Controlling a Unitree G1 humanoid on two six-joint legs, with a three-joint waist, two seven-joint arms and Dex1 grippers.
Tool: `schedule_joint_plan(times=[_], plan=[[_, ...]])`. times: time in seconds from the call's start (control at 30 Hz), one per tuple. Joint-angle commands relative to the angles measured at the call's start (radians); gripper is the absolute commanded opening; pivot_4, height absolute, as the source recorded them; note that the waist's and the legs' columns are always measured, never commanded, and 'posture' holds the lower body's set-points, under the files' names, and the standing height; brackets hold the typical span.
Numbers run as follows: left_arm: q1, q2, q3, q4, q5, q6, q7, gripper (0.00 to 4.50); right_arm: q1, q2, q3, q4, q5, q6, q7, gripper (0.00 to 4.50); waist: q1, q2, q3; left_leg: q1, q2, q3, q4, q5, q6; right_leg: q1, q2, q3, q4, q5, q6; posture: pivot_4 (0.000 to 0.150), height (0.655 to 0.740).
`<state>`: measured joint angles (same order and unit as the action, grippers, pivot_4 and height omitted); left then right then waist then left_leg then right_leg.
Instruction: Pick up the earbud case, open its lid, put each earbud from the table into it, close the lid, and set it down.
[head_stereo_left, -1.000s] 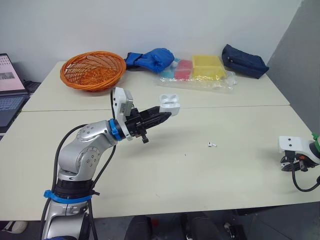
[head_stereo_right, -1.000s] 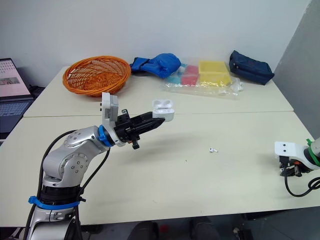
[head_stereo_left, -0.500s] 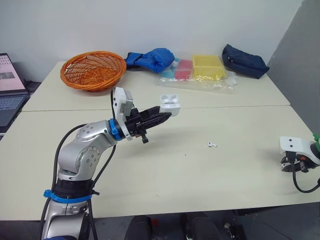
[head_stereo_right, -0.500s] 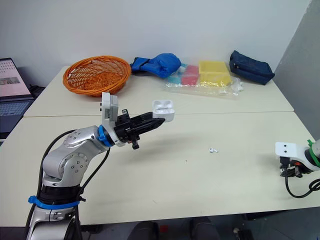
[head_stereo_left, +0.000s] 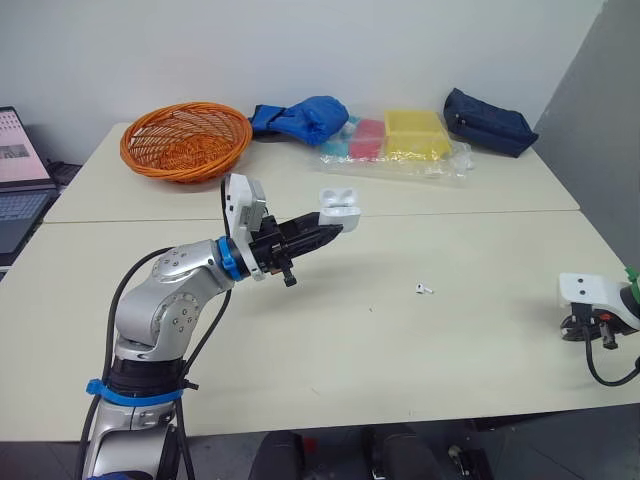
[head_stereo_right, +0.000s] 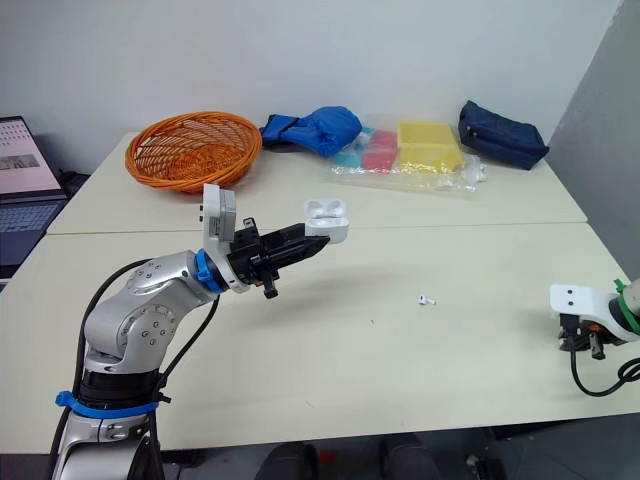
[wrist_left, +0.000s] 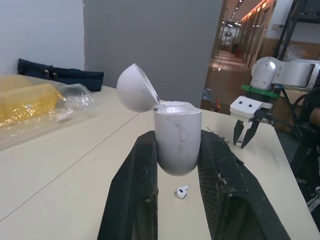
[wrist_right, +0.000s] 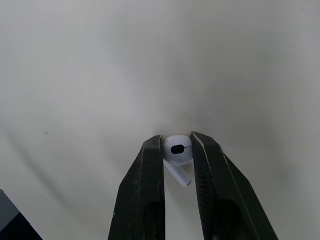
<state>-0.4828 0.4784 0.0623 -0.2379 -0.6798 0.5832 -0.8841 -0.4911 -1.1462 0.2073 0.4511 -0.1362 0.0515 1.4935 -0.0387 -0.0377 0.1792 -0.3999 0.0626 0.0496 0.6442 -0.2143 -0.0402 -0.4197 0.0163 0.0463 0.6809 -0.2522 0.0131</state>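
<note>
Hardly anything has moved over the last second: our left arm stays raised over the counter (head_stereo_left: 350, 340), and our right end effector (head_stereo_left: 586, 333) has barely shifted from its place near the counter's right edge.

Our left end effector (head_stereo_left: 338, 229) is clamped on the earbud case (head_stereo_left: 338, 203), one black finger on each side of its rounded body. We hold the case upright in the air above the middle of the counter, with its lid tipped back and open.

Our right end effector is closed on the first earbud (wrist_right: 176, 150), pinching its white head between the fingertips while the stem sticks out below them. We cannot tell whether this earbud touches the counter.

We see the second earbud (head_stereo_left: 424, 289) lying loose on the counter between the two arms, well apart from both.

Along the far side of the counter sit an orange basket (head_stereo_left: 186, 138), a blue cloth bundle (head_stereo_left: 300, 118), a clear plastic bag (head_stereo_left: 400, 145) and a navy pouch (head_stereo_left: 488, 122).
</note>
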Motion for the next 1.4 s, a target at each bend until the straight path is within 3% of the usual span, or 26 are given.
schedule_joint_plan(times=[0.03,0.13,0.2,0.27,0.33,0.43,0.53,0.67,1.03,1.4], plan=[[-0.018,-0.019,-0.005,-0.005,0.004,-0.036,0.002,0.73,-0.065,0.021,-0.084,-0.232,0.163,0.199,0.060,0.41,-0.002,0.000,0.000,0.000,0.000,0.000,0.000,0.000,0.000,0.000,0.000,0.000,0.000,0.000,0.000,0.150,0.7400],[-0.019,-0.053,-0.011,0.015,0.018,-0.071,0.017,0.73,-0.165,0.097,-0.145,-0.436,0.334,0.469,0.010,0.41,-0.009,0.001,0.000,0.000,0.000,-0.001,0.000,0.000,0.000,0.000,0.000,0.000,0.001,0.000,0.000,0.150,0.7400],[-0.014,-0.098,-0.022,0.023,0.038,-0.101,0.051,0.73,-0.314,0.254,-0.251,-0.558,0.484,0.775,-0.188,0.41,-0.013,0.001,0.000,0.000,0.000,-0.002,0.000,0.000,0.000,0.000,0.000,-0.001,0.001,0.001,0.000,0.150,0.7400],[-0.009,-0.136,-0.025,0.034,0.065,-0.148,0.075,0.73,-0.391,0.386,-0.344,-0.645,0.568,0.947,-0.349,0.41,-0.013,0.001,0.000,0.000,0.000,-0.004,0.000,0.000,0.000,0.000,0.000,0.000,0.001,0.001,0.000,0.150,0.7400],[-0.013,-0.169,-0.031,0.059,0.114,-0.217,0.098,0.73,-0.401,0.492,-0.404,-0.751,0.602,0.990,-0.485,0.41,0.002,-0.001,-0.001,-0.002,0.001,-0.008,0.000,0.000,-0.001,0.000,0.000,-0.002,0.000,0.001,-0.001,0.150,0.7400],[-0.053,-0.236,-0.032,0.115,0.161,-0.291,0.166,0.73,-0.436,0.787,-0.515,-0.910,0.686,1.068,-0.783,0.41,0.015,-0.001,-0.002,-0.006,0.001,-0.011,-0.001,0.000,-0.001,-0.001,0.000,-0.005,-0.001,-0.001,-0.003,0.150,0.7400],[-0.072,-0.260,-0.033,0.143,0.180,-0.321,0.178,0.73,-0.440,0.905,-0.518,-0.963,0.713,1.076,-0.910,0.41,0.020,0.000,-0.002,-0.016,0.000,-0.013,0.002,0.000,0.000,-0.007,0.000,-0.007,-0.001,0.001,-0.003,0.150,0.7400],[-0.089,-0.272,-0.063,0.161,0.246,-0.362,0.205,0.73,-0.440,0.954,-0.484,-0.954,0.730,1.033,-0.991,0.41,0.020,0.000,-0.002,-0.017,-0.002,-0.012,0.002,0.000,0.000,-0.007,-0.002,-0.006,-0.003,0.003,-0.005,0.150,0.7400],[-0.122,-0.268,-0.058,0.146,0.194,-0.344,0.152,0.73,-0.321,0.990,-0.366,-0.902,0.726,0.939,-1.079,0.41,0.005,0.000,-0.002,-0.015,0.000,-0.014,0.002,0.000,0.000,-0.006,0.000,-0.007,-0.002,0.001,-0.001,0.150,0.7400],[-0.138,-0.267,-0.054,0.165,0.198,-0.355,0.134,0.73,-0.310,0.981,-0.373,-0.885,0.777,0.951,-1.135,0.41,0.006,0.000,-0.002,-0.015,0.000,-0.015,0.001,0.000,0.000,-0.006,0.000,-0.008,-0.002,0.000,-0.001,0.150,0.7400]])
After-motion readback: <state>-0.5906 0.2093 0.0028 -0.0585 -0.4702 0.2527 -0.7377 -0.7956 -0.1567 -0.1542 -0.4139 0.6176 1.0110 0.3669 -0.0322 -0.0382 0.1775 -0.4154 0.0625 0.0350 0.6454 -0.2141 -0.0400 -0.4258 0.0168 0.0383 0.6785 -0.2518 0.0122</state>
